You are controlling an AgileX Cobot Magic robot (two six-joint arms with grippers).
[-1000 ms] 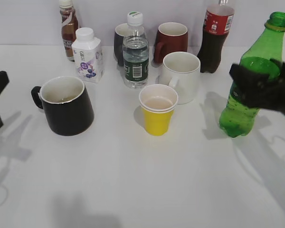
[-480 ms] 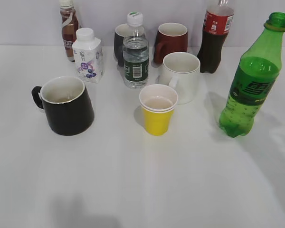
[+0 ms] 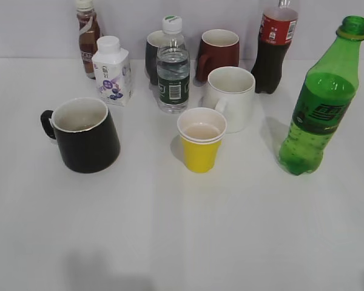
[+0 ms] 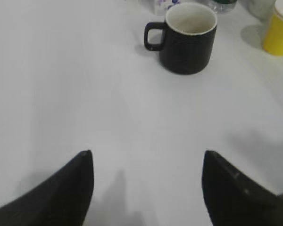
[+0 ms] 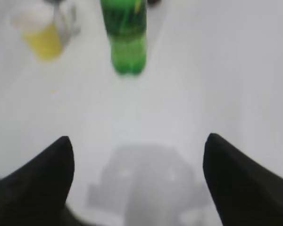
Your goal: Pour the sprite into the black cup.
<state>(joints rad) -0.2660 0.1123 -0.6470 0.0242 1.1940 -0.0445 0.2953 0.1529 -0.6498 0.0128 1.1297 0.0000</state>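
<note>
- On the far left of the white worktop (image 3: 170,230), at the back, stands a small brown bottle (image 3: 87,36) with a pale cap; its label lettering is too small to read.
- Just in front of it is a white carton-shaped bottle (image 3: 112,71) printed with purple berries; the print is unreadable.
- The black cup (image 3: 85,134) sits front left, upright, handle pointing left, white inside, well apart from the sprite.
- The left gripper (image 4: 146,162) hovers over bare worktop short of the cup, its fingers (image 4: 70,188) spread wide and holding nothing.
- In the middle a clear water bottle (image 3: 173,66) with a white cap and dark green label stands before a dark mug (image 3: 153,54); the label text is illegible.
- A yellow paper cup (image 3: 201,140) stands just in front of a white mug (image 3: 230,98); a dark red mug (image 3: 219,53) is behind.
- A cola bottle (image 3: 274,48) with a red label and white script is at the back right.
- The sprite (image 3: 321,103) stands upright far right, capped, dark green label with pale characters.
- The right gripper (image 5: 137,160) faces it from a distance, fingers (image 5: 42,174) spread and empty.
</note>
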